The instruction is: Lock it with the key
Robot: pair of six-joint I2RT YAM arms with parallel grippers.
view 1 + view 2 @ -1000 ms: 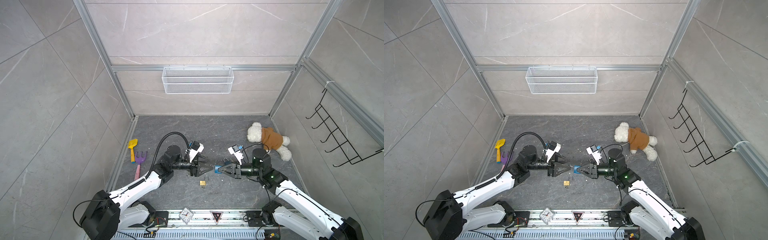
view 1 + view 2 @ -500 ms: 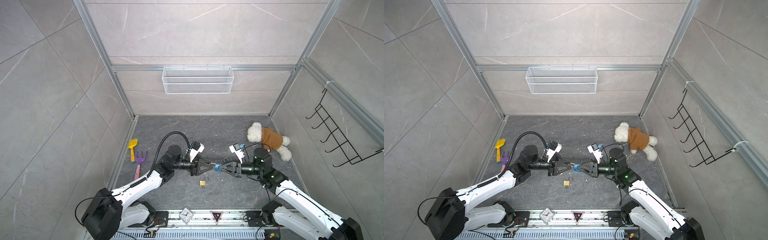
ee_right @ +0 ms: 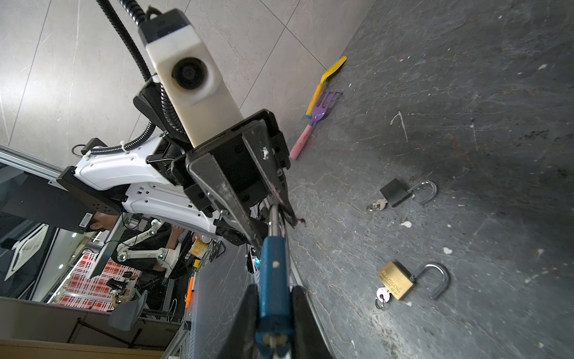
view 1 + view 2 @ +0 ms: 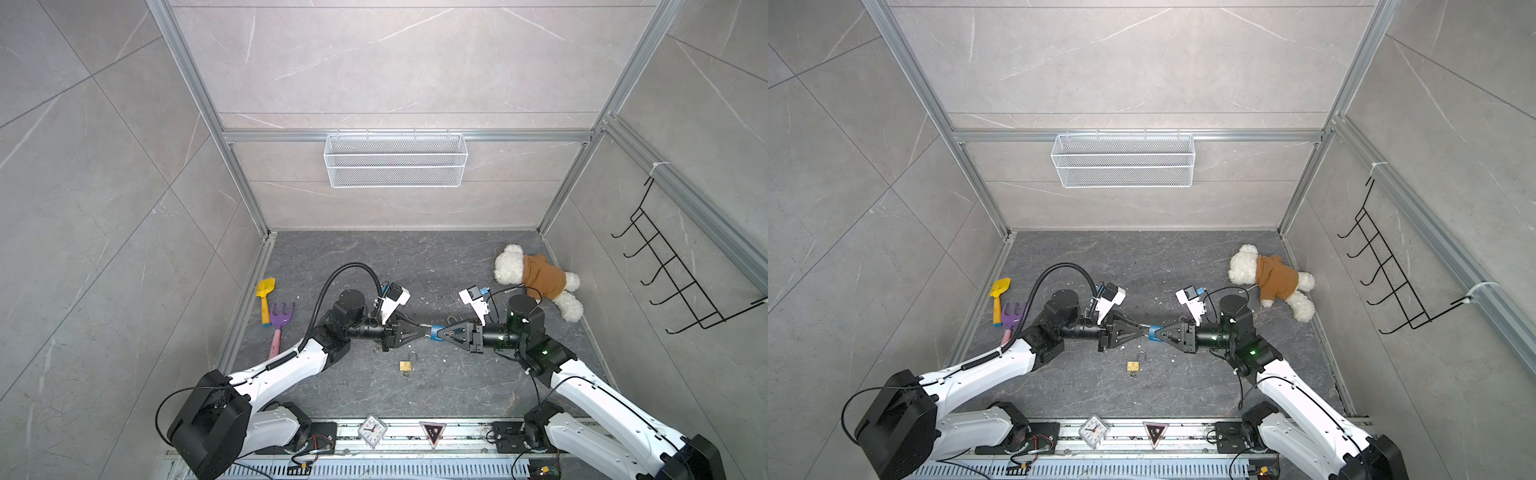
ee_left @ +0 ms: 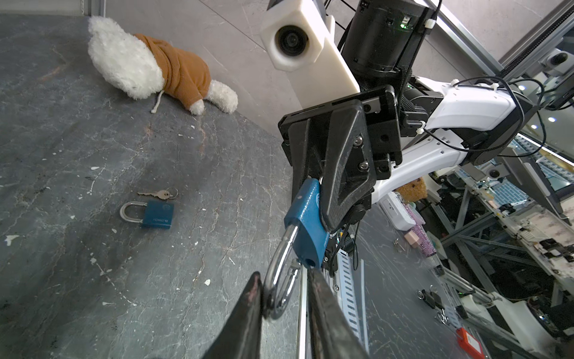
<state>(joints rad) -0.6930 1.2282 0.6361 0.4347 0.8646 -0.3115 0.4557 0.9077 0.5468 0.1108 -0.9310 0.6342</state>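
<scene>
A blue padlock [image 4: 436,331] hangs above the floor between both arms. My right gripper [image 3: 275,290] is shut on its body [image 3: 273,264]; the brass keyhole end faces that wrist camera, and I cannot tell whether a key sits in it. My left gripper [image 5: 284,275] is shut on the silver shackle [image 5: 279,279], which is swung open. A brass padlock [image 4: 406,365] lies open on the floor below, with a key [image 3: 381,293] in it. In the left wrist view another blue padlock [image 5: 155,213] lies beside a loose key [image 5: 160,195].
A teddy bear [image 4: 536,280] lies at the right wall. A yellow toy shovel [image 4: 265,291] and a purple rake [image 4: 280,320] lie at the left wall. A wire basket [image 4: 395,160] hangs on the back wall and a hook rack [image 4: 673,282] on the right wall.
My left gripper's jaws have closed in on the held padlock's shackle. The right gripper has kept its grip and hardly moved.
</scene>
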